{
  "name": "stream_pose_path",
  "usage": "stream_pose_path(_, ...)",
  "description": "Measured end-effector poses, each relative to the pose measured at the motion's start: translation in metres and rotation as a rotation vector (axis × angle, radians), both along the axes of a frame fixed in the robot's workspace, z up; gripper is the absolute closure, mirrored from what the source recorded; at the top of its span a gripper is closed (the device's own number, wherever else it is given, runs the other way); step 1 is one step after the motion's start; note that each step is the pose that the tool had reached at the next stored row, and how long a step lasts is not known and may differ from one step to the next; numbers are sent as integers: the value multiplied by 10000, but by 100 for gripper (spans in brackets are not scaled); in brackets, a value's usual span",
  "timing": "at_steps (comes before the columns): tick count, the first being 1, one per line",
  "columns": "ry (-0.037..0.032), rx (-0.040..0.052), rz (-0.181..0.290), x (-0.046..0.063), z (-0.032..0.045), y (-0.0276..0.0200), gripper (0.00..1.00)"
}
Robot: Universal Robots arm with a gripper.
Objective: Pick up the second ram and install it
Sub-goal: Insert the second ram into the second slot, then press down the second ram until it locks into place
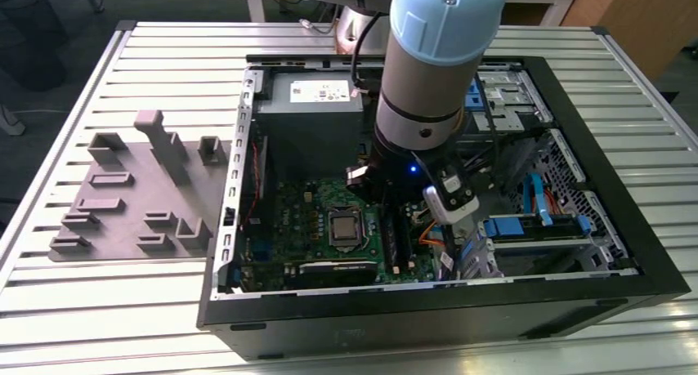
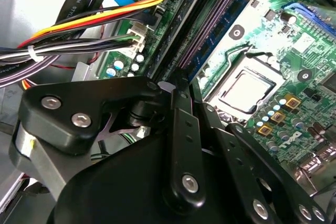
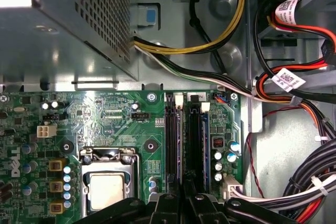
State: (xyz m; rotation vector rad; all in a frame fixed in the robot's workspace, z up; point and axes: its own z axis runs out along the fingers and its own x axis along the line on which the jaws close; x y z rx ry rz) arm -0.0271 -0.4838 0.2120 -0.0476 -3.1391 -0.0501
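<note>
On the slatted metal table (image 1: 131,310) lies an open computer case (image 1: 610,252), with a grey fixture tray (image 1: 131,203) beside it on the exterior view's left. Inside the case the green board (image 3: 121,114) carries a square processor socket (image 3: 107,187) and, just beside it, long black memory slots (image 3: 195,140).

Judging by both wrist views, the second ram (image 2: 207,30) stands edge-down in or at one of these slots, running straight out from the gripper (image 3: 181,203); whether it is fully seated, with its latches closed, I cannot tell. So the pick-up looks done and the install is at or near the pressing stage.

The arm (image 1: 436,73) reaches steeply down into the case from above, its wrist low over the board. The gripper's fingers are drawn close together over the slot line, but whether they pinch the stick I cannot tell.
</note>
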Motion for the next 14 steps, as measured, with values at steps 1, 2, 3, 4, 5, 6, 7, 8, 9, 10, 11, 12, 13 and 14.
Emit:
stream_pose_path(1, 0, 0, 10, 2, 0, 0, 86)
stream_pose_path(2, 0, -1, 26, 3, 0, 1, 86)
stream_pose_path(3, 0, -1, 51, 3, 0, 2, 86)
stream_pose_path(4, 0, 0, 80, 4, 0, 3, 86)
stream_pose_path(5, 0, 0, 99, 4, 0, 3, 86)
stream_pose_path(6, 0, 0, 112, 4, 0, 3, 86)
stream_pose_path(7, 0, -1, 115, 4, -1, 3, 86)
stream_pose_path(8, 1, -1, 117, 4, -2, 3, 86)
stream_pose_path(9, 0, 0, 118, 4, -4, 3, 86)
stream_pose_path(10, 0, 0, 119, 4, -7, 3, 86)
stream_pose_path(11, 0, 2, 120, 5, -12, 4, 86)
stream_pose_path(12, 0, 2, 119, 4, -17, 4, 86)
stream_pose_path(13, 0, 1, 120, 4, -22, 4, 86)
stream_pose_path(14, 0, 0, 120, 5, -27, 3, 86)
